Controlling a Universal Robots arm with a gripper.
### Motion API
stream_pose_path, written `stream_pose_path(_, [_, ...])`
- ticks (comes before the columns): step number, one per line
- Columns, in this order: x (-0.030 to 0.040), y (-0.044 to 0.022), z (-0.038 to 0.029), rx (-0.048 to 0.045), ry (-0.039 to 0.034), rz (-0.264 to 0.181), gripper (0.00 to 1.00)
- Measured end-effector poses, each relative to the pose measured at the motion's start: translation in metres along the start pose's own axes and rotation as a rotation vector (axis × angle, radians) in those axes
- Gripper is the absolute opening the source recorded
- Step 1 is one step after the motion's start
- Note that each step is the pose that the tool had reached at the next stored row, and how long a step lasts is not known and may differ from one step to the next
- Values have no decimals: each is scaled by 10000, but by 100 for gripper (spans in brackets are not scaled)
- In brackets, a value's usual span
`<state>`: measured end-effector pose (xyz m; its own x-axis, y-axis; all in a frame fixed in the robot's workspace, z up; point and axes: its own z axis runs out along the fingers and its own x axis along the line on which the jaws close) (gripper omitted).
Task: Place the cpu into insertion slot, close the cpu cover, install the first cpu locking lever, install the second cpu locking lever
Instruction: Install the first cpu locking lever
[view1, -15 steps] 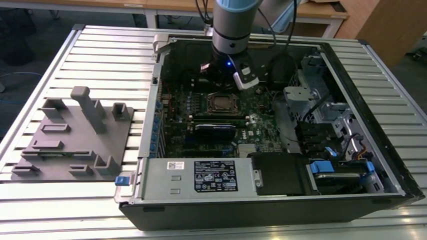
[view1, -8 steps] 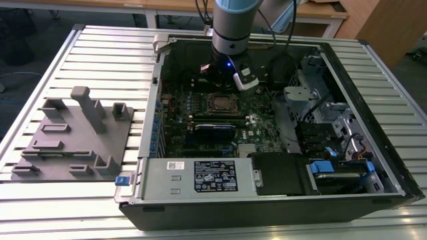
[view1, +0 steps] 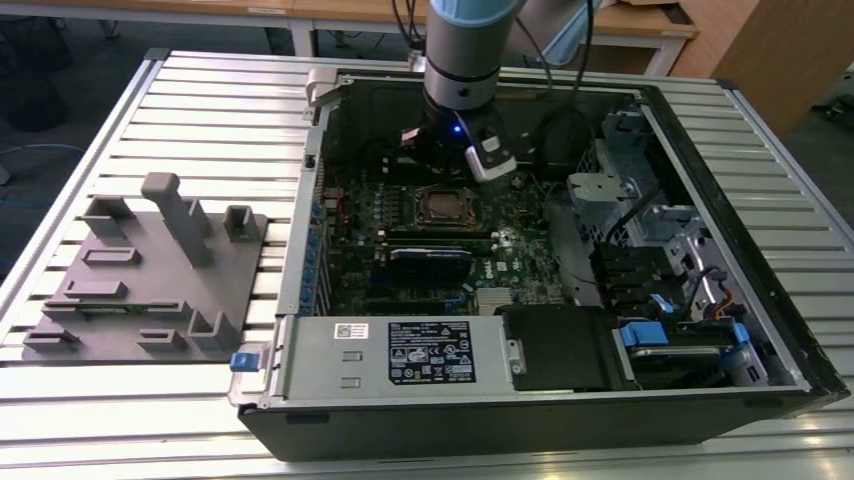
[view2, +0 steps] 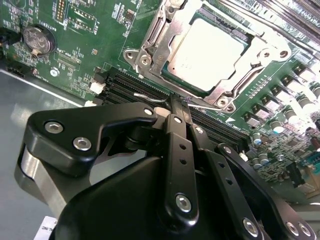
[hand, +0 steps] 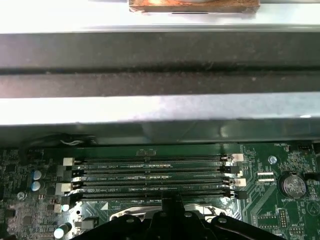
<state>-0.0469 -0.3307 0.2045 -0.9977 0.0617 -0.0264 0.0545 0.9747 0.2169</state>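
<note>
slatted bench carries a grey fixture at its left edge and an open case beside it. inside, cpu sits in slot, cover down. gripper, fingers pinched together, hangs beside the slot.

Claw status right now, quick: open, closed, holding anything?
Black metal claw: closed, tips together right by the thin silver wire lever; it isn't gripping that lever or holding anything.
</note>
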Motion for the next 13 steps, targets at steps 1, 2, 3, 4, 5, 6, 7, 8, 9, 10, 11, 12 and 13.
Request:
stream_pose_path(1, [0,0,0,4,-31,139,10])
stream_pose_path(2, [0,0,-1,10,-66,300,10])
stream_pose_path(3, [0,0,-1,15,-97,440,10])
stream_pose_path(4, [0,0,-1,18,-126,571,10])
stream_pose_path(5, [-1,0,-1,21,-151,679,10])
stream_pose_path(6, [-1,0,-1,23,-163,738,10])
stream_pose_path(7, [-1,0,-1,23,-169,766,10])
stream_pose_path(8, [-1,0,-1,24,-174,785,10])
stream_pose_path(9, [0,0,-1,24,-182,800,10])
stream_pose_path(10, [0,0,0,24,-198,810,10])
stream_pose_path(11, [1,-1,2,21,-222,810,10])
stream_pose_path(12, [2,-2,7,10,-266,802,10])
stream_pose_path(13, [2,-3,10,3,-308,791,10])
